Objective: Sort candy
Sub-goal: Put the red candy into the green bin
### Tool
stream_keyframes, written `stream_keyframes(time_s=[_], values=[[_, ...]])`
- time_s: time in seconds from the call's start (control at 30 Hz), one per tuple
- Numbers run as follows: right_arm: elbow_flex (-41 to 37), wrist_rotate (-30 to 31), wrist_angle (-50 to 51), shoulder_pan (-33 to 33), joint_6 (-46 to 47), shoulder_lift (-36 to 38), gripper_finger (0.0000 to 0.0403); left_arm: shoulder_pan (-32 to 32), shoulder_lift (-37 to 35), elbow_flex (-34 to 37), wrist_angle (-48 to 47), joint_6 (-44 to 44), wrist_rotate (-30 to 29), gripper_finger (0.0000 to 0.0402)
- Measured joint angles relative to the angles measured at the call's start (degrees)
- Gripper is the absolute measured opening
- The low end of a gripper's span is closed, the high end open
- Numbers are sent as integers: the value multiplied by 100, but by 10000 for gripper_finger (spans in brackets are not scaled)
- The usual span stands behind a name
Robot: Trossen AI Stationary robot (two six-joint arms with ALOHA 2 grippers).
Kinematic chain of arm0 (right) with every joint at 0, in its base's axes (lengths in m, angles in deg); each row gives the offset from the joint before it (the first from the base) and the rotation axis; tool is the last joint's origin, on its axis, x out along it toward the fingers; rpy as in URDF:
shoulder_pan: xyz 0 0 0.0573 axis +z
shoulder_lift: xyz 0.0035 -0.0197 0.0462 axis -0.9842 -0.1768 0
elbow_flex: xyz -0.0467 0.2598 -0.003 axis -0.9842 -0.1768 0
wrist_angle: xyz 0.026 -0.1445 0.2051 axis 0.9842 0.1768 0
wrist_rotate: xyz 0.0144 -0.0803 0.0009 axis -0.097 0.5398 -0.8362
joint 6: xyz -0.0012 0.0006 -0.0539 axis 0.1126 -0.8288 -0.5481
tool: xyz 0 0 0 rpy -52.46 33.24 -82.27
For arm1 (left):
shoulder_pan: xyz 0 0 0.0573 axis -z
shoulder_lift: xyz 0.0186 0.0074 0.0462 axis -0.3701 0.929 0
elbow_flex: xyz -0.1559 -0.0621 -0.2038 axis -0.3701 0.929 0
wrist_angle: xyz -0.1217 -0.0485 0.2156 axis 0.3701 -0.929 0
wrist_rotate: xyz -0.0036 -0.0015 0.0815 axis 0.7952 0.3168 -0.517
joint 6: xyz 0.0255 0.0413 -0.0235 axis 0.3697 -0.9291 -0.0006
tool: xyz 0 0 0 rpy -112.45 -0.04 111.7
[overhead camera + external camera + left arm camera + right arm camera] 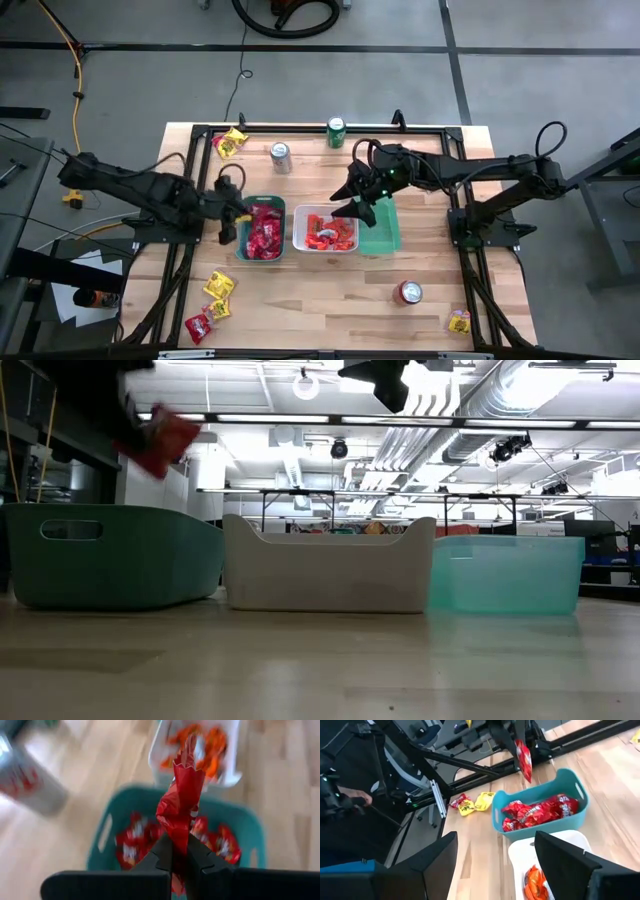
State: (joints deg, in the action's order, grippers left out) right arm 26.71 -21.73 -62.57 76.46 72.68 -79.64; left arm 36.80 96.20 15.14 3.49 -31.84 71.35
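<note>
Wooden plank surface (330, 290), pale, framed by dark metal rails; grey floor around it with a yellow cable at 10 o'clock.

Three trays in a row at centre. Teal tray (262, 232) holds red candy packets (265, 237). White tray (325, 229) next to it at 3 o'clock holds orange candy packets (330, 232). Light green tray (382, 228) further toward 3 o'clock, looks empty, partly hidden under the right arm.

Left gripper (236, 213) sits at the teal tray's 9 o'clock edge, closed on one red candy packet (182, 795); the packet hangs pinched between the fingers above the teal tray in the left wrist view. Right gripper (362, 196) hovers over the gap between white and light green trays, fingers spread wide, nothing between them.

Loose candy: yellow packet (232, 142) at the surface's 11 o'clock corner; yellow and red packets (212, 305) at 7 o'clock; one yellow packet (459, 320) at 5 o'clock.

Cans upright: silver can (281, 156) and green can (337, 132) toward 12 o'clock, red can (410, 292) toward 5 o'clock. No label on cans or packets can be read; print is too small or blurred.

Low view: room behind has white ceiling ducts, strip lights and tables far off. Right wrist view: a person's hand (357, 796) beside the surface.
</note>
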Motion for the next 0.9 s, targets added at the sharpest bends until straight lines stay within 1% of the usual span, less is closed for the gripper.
stream_keyframes(time_s=[0.07, 0.17, 0.3, 0.4, 0.47, 0.57, 0.63, 0.8, 0.9], values=[[0, 0, 6, -17, -2, 0, 261, 57, 29, 310, -3, 311, 16, 0], [0, 0, 37, -41, 0, 0, 261, 84, 207, 565, 25, 415, 41, 0], [0, 0, 50, -41, -1, 0, 261, 57, 516, 592, 8, 162, 38, 7], [0, 0, 64, -41, -1, 0, 261, -12, 638, 590, 5, 66, 54, 25], [0, 0, 126, -41, 0, 0, 261, -61, 669, 590, -2, 57, 208, 46], [0, 0, 189, -41, -2, 0, 261, -130, 668, 504, -66, 1, 492, 88], [0, 0, 230, -41, -4, 0, 261, -142, 667, 342, -177, -8, 506, 120], [0, 0, 268, -41, -103, 0, 261, -152, 667, -301, -605, -107, 401, 194], [0, 0, 266, -41, -105, 0, 261, -140, 660, -723, -908, 129, 614, 225]])
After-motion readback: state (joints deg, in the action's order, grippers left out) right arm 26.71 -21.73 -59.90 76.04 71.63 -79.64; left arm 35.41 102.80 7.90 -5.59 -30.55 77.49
